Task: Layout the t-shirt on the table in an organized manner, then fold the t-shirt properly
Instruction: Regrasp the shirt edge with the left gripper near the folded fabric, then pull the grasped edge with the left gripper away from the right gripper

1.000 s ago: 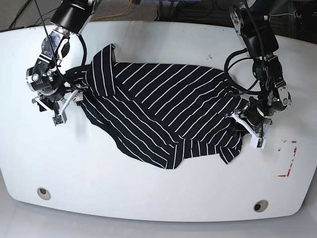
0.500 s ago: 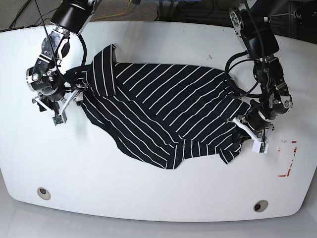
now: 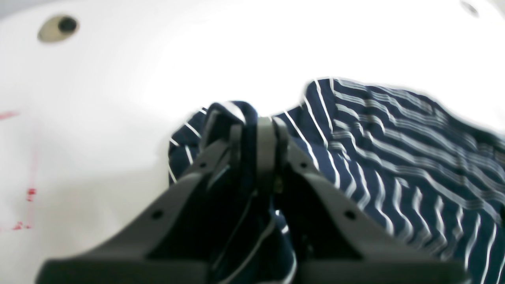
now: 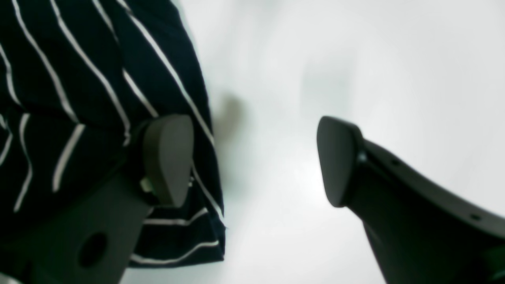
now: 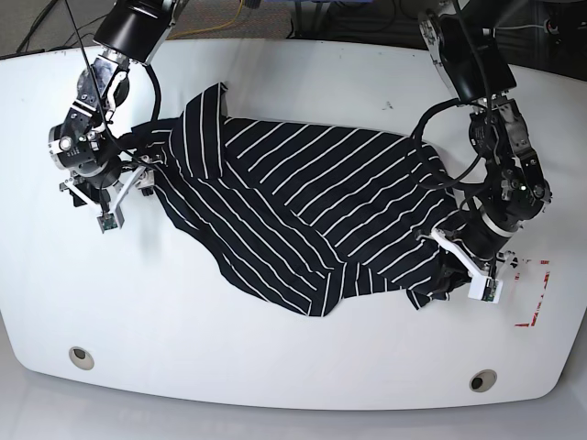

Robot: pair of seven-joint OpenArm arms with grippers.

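Note:
The black t-shirt (image 5: 303,211) with thin white stripes lies crumpled across the middle of the white table (image 5: 275,367). My left gripper (image 5: 456,272), at the right of the base view, is shut on the t-shirt. In the left wrist view the left gripper (image 3: 256,126) pinches a fold of the t-shirt (image 3: 394,157) between its jaws. My right gripper (image 5: 136,176) stands open at the shirt's left edge. In the right wrist view the right gripper (image 4: 252,161) has one finger (image 4: 167,157) over the t-shirt (image 4: 79,79) and the other over bare table.
Two round grommets (image 5: 80,356) (image 5: 482,379) sit near the table's front edge; one grommet (image 3: 58,27) also shows in the left wrist view. A red-marked rectangle (image 5: 537,293) lies just right of the left gripper. Cables run behind the table.
My left gripper has shut on the shirt's right edge and moved toward the table's front, dragging that side of the shirt with it. The right arm has not moved.

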